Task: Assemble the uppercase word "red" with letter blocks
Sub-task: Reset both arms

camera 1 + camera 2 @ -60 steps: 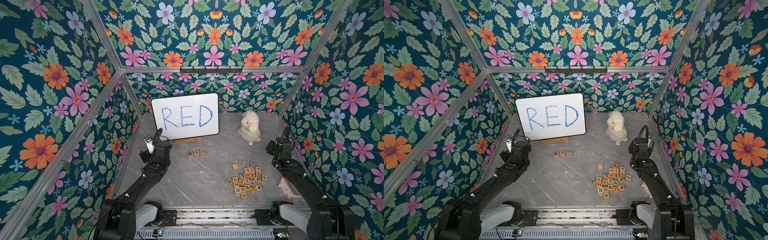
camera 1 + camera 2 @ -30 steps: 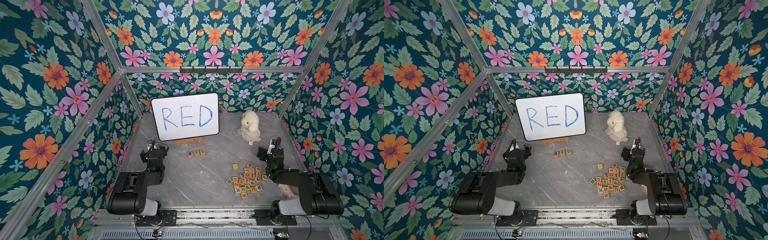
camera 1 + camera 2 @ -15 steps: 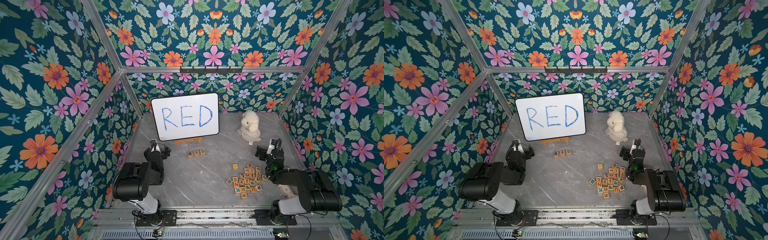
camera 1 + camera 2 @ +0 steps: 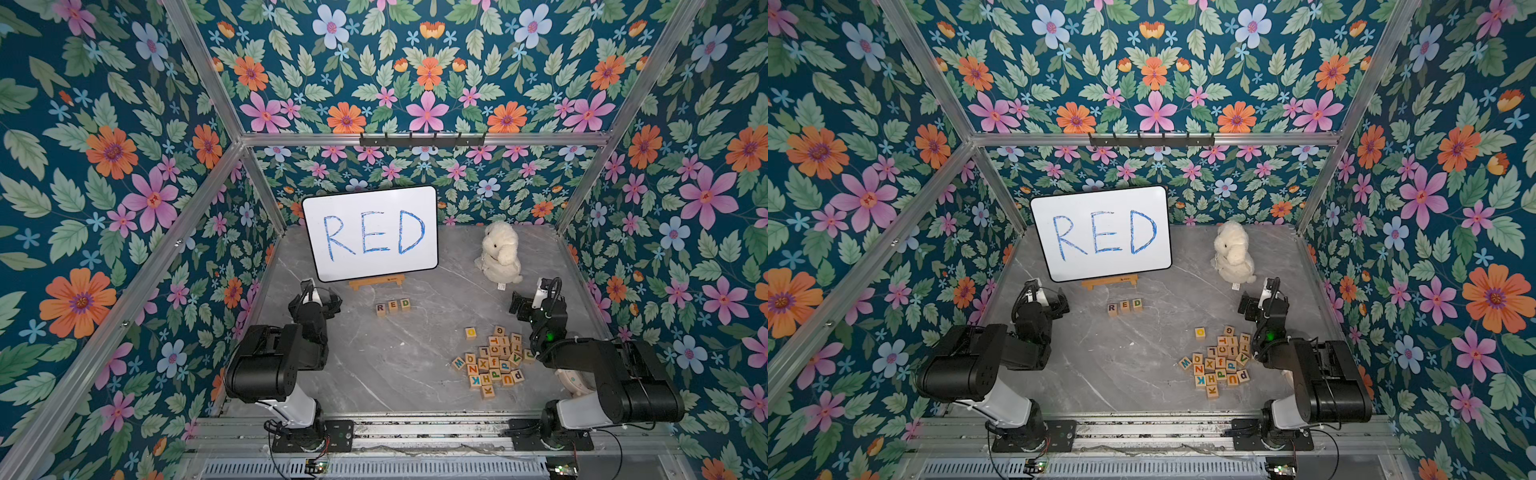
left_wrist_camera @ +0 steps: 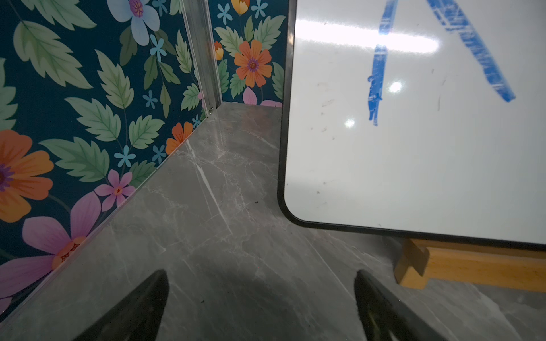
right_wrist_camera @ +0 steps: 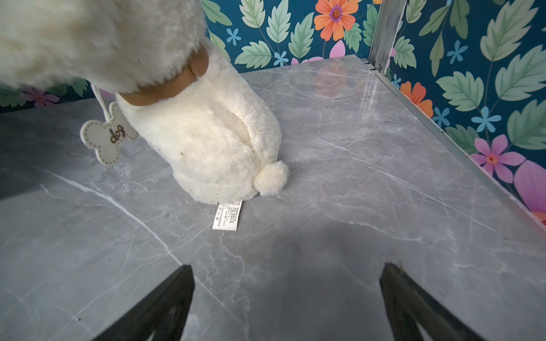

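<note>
Three letter blocks stand in a row on the grey marble table as the word "red" (image 4: 392,306) (image 4: 1124,306): purple R (image 4: 380,308), red E (image 4: 393,306), green D (image 4: 405,304). The other letter blocks lie in a loose pile (image 4: 494,361) (image 4: 1221,361) at the front right. My left gripper (image 5: 261,277) is open and empty over bare table, left of the row. My right gripper (image 6: 288,271) is open and empty too, beside the pile and facing the plush dog. Both arms are folded back near their bases.
A whiteboard (image 4: 370,232) with "RED" in blue leans on a wooden stand (image 5: 472,268) behind the row. A white plush dog (image 4: 498,253) (image 6: 192,133) sits at the back right. Floral walls enclose the table on three sides.
Both arms have folded back from their stretched-out poses and drawn toward their bases. The three-block row and the pile have not moved.
</note>
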Robot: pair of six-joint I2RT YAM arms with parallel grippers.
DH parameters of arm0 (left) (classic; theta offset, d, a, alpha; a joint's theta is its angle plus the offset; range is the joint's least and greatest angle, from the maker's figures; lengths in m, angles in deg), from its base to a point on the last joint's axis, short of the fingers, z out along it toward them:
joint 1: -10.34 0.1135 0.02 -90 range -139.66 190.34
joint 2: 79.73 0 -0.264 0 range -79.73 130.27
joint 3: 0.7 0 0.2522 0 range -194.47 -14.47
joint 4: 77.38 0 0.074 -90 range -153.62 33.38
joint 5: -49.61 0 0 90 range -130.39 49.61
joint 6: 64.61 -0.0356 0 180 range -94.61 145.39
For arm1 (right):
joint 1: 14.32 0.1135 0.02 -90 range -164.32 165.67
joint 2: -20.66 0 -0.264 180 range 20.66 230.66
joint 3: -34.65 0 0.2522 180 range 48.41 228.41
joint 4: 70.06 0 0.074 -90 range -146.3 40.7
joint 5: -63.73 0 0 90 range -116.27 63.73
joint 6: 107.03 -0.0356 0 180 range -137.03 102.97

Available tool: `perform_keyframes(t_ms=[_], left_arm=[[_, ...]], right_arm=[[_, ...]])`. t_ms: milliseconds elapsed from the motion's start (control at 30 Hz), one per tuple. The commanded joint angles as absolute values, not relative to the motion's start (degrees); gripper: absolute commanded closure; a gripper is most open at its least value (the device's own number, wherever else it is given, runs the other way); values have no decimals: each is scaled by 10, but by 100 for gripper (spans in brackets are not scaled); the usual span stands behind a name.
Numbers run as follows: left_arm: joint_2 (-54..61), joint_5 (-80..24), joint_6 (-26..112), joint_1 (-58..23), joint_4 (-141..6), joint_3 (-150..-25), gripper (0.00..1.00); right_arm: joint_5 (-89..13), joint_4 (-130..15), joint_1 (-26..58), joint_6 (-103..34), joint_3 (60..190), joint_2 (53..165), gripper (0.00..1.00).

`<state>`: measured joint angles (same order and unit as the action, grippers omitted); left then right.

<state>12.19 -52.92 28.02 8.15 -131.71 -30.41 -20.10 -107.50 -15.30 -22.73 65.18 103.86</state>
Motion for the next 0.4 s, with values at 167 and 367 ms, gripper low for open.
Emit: perform_keyframes(t_ms=[167,367], left_arm=[[121,-529,272,82,-1344,-304,1],[120,-529,272,82,-1344,-304,1]], right_arm=[[-204,-1097,-153,-214,656,1040,1],[-203,-1096,-153,-214,656,1039,1]])
